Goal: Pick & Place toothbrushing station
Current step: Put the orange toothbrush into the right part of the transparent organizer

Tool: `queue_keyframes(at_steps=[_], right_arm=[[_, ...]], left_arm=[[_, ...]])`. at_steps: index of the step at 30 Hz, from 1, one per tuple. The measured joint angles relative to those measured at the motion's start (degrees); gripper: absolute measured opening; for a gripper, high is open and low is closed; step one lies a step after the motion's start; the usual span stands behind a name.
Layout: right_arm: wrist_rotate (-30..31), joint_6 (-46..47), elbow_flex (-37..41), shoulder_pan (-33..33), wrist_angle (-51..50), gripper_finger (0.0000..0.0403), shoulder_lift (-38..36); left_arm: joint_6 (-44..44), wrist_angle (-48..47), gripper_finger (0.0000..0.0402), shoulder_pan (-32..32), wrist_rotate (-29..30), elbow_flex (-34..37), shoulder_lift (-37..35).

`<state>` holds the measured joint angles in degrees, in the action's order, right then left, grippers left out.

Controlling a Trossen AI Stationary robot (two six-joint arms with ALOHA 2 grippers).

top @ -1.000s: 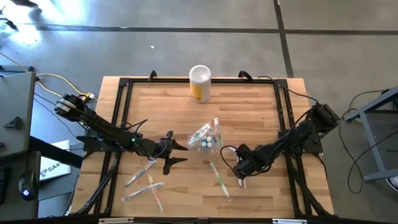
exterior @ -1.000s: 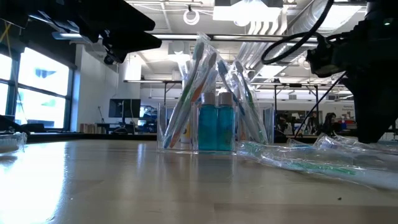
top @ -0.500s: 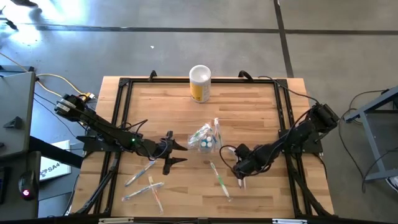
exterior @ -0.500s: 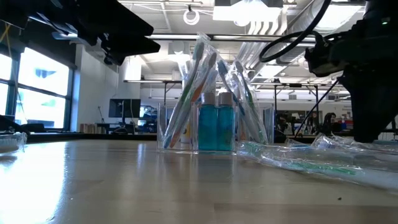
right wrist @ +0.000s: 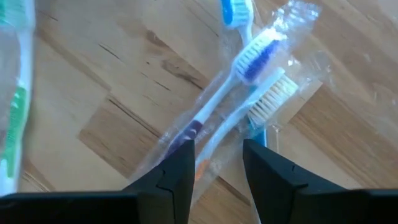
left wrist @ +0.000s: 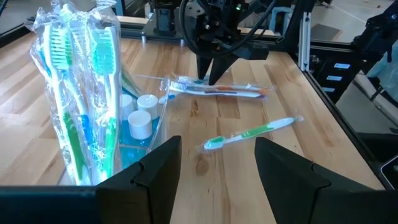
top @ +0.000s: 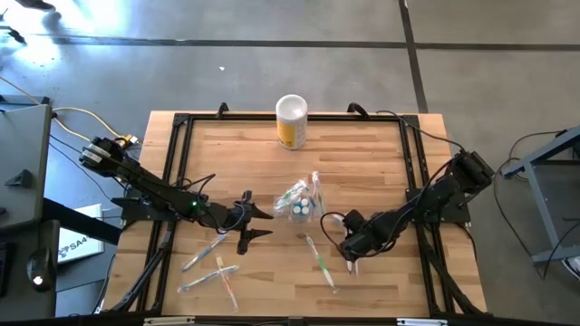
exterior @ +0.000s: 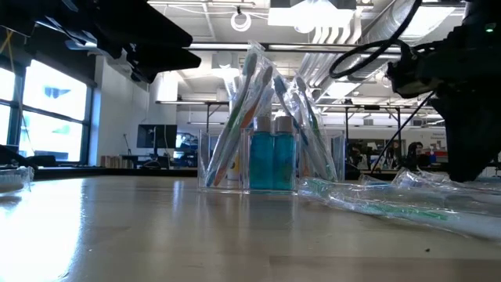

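The toothbrushing station (top: 299, 201) is a clear holder with wrapped toothbrushes standing in it and teal tubes (exterior: 272, 160). It rests by its base near the table's middle. My left gripper (top: 265, 223) hovers open just left of it, pointing at it (left wrist: 93, 93). My right gripper (top: 352, 255) points down, right of the station, over a clear-wrapped bundle of toothbrushes (right wrist: 249, 74) lying flat on the wood. Its open fingers (right wrist: 177, 168) stand on either side of the bundle's handles. My right gripper comes at the wrapped toothbrushes from above, with the handles (right wrist: 214, 140) running between its two fingers. I cannot tell whether the fingers touch the wrap. The bundle lies flat on the table. My left gripper touches nothing.
A yellow canister with a white top (top: 291, 122) stands at the far edge. One loose wrapped toothbrush (top: 319, 258) lies between the station and the near edge. More of them (top: 207, 263) lie at the near left. A black frame (top: 177, 163) runs around the tabletop.
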<state>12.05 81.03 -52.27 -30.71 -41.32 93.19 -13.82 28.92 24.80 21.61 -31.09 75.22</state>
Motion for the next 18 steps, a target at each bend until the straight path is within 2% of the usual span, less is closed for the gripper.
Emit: queue_keyframes(at_steps=[6,18], right_arm=[[-0.2,2.8,2.2,-1.4,0.6,0.0128,0.0],[-0.2,2.9,5.6,-1.6,9.0,0.0128,0.0]], left_arm=[[0.0,-0.5,0.02,0.0,0.0,0.0,0.0],[-0.2,-0.4,0.02,0.0,0.0,0.0,0.0]])
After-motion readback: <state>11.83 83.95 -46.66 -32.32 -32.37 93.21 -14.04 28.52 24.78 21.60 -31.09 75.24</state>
